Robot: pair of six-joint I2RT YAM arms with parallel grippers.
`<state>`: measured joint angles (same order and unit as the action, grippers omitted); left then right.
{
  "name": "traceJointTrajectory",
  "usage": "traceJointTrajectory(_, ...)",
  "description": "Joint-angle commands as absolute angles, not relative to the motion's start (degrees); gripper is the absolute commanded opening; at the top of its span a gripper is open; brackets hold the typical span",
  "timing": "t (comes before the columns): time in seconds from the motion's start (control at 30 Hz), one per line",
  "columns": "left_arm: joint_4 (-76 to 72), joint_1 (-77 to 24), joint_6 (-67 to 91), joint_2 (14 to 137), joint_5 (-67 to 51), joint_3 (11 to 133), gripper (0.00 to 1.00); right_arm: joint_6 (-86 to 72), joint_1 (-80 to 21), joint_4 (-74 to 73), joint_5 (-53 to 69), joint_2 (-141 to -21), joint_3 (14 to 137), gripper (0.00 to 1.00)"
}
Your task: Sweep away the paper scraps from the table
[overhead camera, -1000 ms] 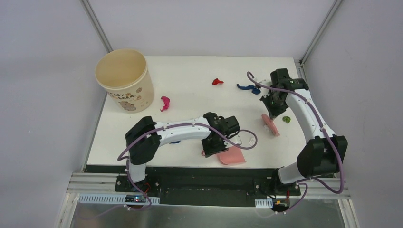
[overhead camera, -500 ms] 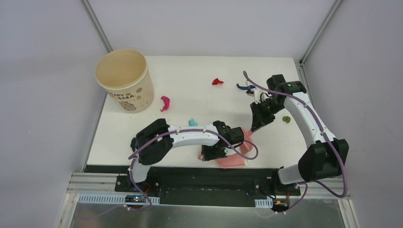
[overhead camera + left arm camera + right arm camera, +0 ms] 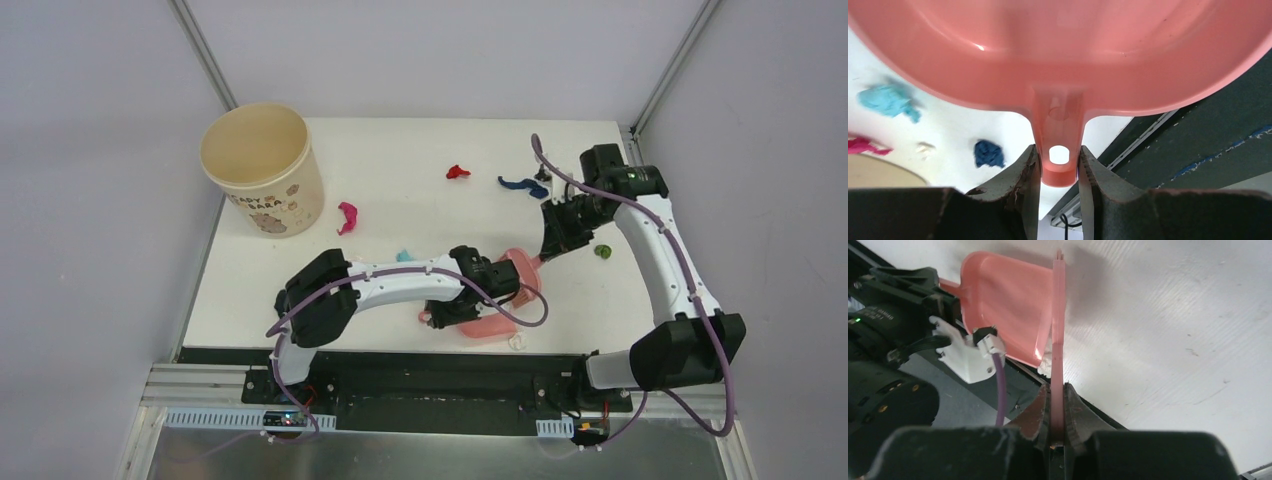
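Bucket back-left on bench. Paper scraps loose mid-bench: magenta, teal, red, blue, green far right; white one at front edge by dustpan. Left fingers clamp dustpan handle. Right fingers pinch brush handle, brush against dustpan.

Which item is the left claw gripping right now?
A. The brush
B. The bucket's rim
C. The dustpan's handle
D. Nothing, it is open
C: the left wrist view shows the left claw shut on the handle of the dustpan, while the brush is in the right claw.
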<state>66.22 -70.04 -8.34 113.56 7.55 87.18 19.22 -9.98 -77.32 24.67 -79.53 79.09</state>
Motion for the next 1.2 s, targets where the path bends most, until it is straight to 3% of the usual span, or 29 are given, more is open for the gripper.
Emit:
traceJointTrajectory(0.0,75.4,-69.6,-5.4,108.5,13.0,95.3,0.00,18.6,-7.2,-76.6,23.7,-75.4,84.0,0.00)
traceJointTrajectory(0.3,89.7,-69.6,2.4,101.2,11.4,92.1,0.00,21.6,-4.4,-77.9,25.8,-68.8,79.2,0.00)
traceJointTrajectory(0.57,84.7,-69.5,7.4,98.6,5.0,83.8,0.04,33.8,-5.0,-89.8,35.4,-68.1,75.8,0.00)
traceJointTrajectory(0.83,74.6,-69.6,9.8,100.2,1.4,75.5,0.04,38.8,-7.4,-92.7,34.2,-71.6,72.8,0.00)
traceJointTrajectory(1.17,68.5,-71.2,9.3,104.9,4.7,78.2,0.23,36.3,-6.7,-82.4,28.9,-87.6,75.4,0.00)
